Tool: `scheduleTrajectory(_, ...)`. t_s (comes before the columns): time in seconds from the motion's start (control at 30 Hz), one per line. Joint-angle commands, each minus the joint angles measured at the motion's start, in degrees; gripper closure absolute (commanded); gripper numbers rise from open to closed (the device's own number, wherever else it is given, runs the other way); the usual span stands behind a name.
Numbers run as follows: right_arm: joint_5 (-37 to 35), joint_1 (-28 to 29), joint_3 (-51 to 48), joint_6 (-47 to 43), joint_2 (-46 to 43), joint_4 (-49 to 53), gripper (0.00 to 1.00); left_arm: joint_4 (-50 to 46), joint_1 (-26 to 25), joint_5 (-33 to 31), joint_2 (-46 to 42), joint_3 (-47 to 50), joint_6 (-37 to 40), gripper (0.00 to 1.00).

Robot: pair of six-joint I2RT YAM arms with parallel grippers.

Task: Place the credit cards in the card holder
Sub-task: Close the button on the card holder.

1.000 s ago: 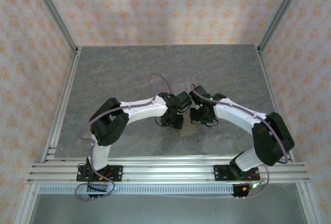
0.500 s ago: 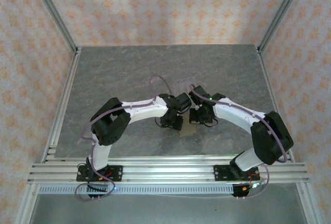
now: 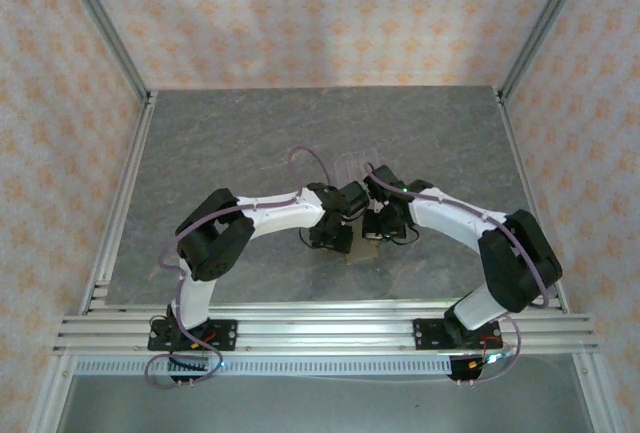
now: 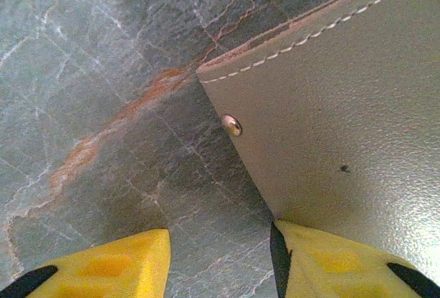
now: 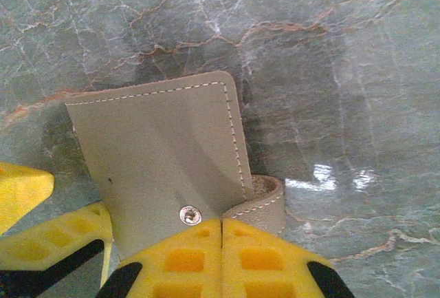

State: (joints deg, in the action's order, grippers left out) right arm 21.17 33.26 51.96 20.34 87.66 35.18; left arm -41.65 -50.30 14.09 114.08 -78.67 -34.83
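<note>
The card holder [image 5: 158,146] lies near the middle of the worktop [image 3: 250,143], its pale grey outside and snap stud [image 5: 190,215] showing. The right pincer [image 5: 221,246] is clenched tight at its near edge. The left pincer [image 4: 220,263] stands released, one finger touching the holder's side.

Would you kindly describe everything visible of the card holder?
The card holder is a pale tan-grey, leather-looking wallet with white edge stitching, a rounded corner, a metal snap stud and a curled strap. It lies on the marbled grey table. The shut right gripper meets its near edge; the open left gripper has one finger against another edge.
</note>
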Motion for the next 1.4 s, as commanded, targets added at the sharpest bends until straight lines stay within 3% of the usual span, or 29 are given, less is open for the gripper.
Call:
scheduleTrajectory(0.0, 3.04, -0.25, 1.22, 0.7, 1.0, -1.92, 1.0, 1.09, -0.5, 0.41, 1.31, 1.51, 0.07, 0.56)
scheduleTrajectory(0.27, 7.33, -2.44, 0.42, 2.02, 0.62, -4.28, 1.0, 1.68, -0.5, 0.72, 1.14, 2.19, 0.19, 0.56)
scheduleTrajectory(0.83, 9.59, -2.84, 0.51, 1.65, 5.14, -5.12, 1.0, 2.37, -0.5, 1.03, 1.01, 2.56, 0.09, 0.56)
scheduleTrajectory(1.37, 3.94, -2.84, -1.96, 2.03, 7.78, -3.45, 1.0, 2.62, -0.5, 1.04, 1.17, 2.14, 0.2, 0.57)
